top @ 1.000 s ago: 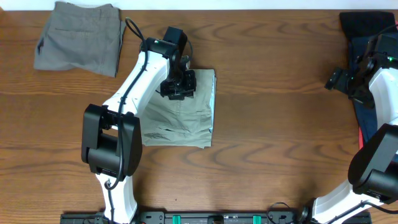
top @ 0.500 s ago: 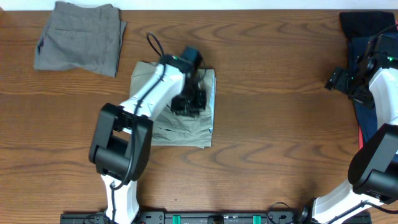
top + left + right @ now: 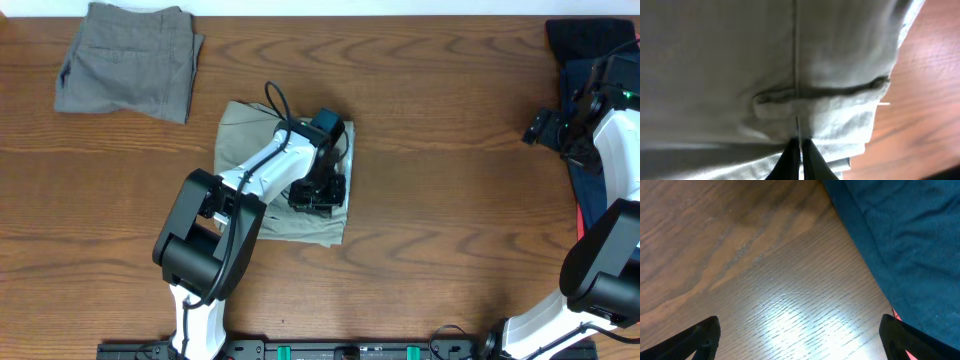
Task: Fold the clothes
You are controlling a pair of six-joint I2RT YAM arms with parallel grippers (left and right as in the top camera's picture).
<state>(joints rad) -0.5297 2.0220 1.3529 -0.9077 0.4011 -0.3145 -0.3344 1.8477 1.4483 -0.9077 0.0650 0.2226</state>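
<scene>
Left gripper (image 3: 800, 152) closed, seemingly pressing onto shorts (image 3: 245, 125) by their right edge; right gripper (image 3: 800, 330) spread wide over wood table (image 3: 450, 220), navy garment (image 3: 900, 230) just beside

Khaki shorts (image 3: 240, 130): the left arm (image 3: 265, 165) and left gripper (image 3: 318, 192) are covering their middle and right side in the overhead view; the left wrist view is cropping them at the top, left and bottom edges.
Left fingers (image 3: 789, 162): only the tips are showing at the bottom edge; whether cloth is lying between them cannot be told.
Right fingers (image 3: 697, 336): the bottom corners are cutting both off.
Navy garment (image 3: 575, 40): the right arm (image 3: 618, 150) is hiding part of it; the frame edge is cropping more.
Red sliver (image 3: 896, 315): it is showing too small to identify.
</scene>
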